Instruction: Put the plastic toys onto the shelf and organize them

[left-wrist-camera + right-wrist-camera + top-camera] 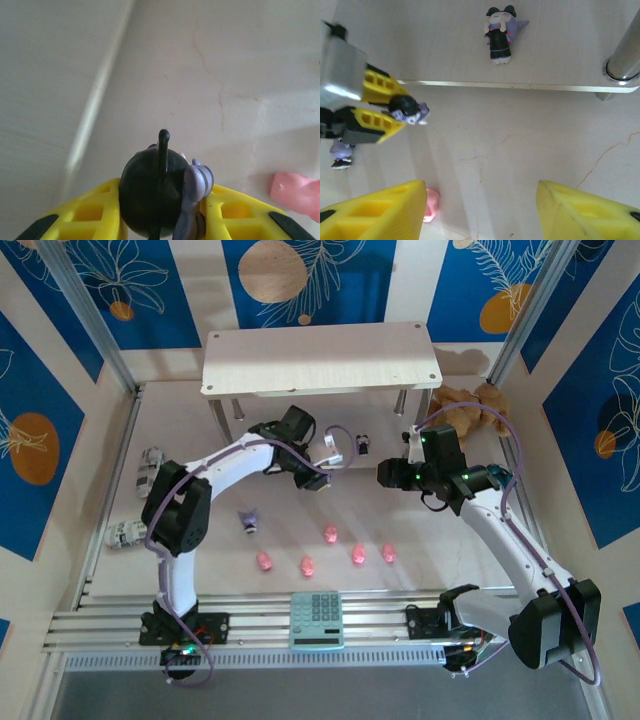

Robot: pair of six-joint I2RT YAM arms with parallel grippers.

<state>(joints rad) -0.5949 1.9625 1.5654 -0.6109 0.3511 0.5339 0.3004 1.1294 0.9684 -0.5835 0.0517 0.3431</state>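
Left jaws are clamped tight on a figurine (150,192): round black head, a thin black stalk standing up from it, a lilac striped piece on its right side, and from the right wrist camera a white face shows. It sits squarely between the two yellow fingers (62,220), head poking out past their tips. The jaws hold it over the tabletop (420,530), just in front of the shelf (320,358) near the middle of its front edge.

Right jaws are spread wide with nothing between them, hanging in front of the shelf's right half.

A second figurine (499,35), black-capped with a pale face and a lilac tail, lies flat near the shelf's metal leg (625,62), just past a pale edge. A third figurine (248,522) is on the tabletop well in front of the shelf's left end. Pink pigs (330,534) are scattered in a loose row farther out from the shelf, well apart from both jaws.
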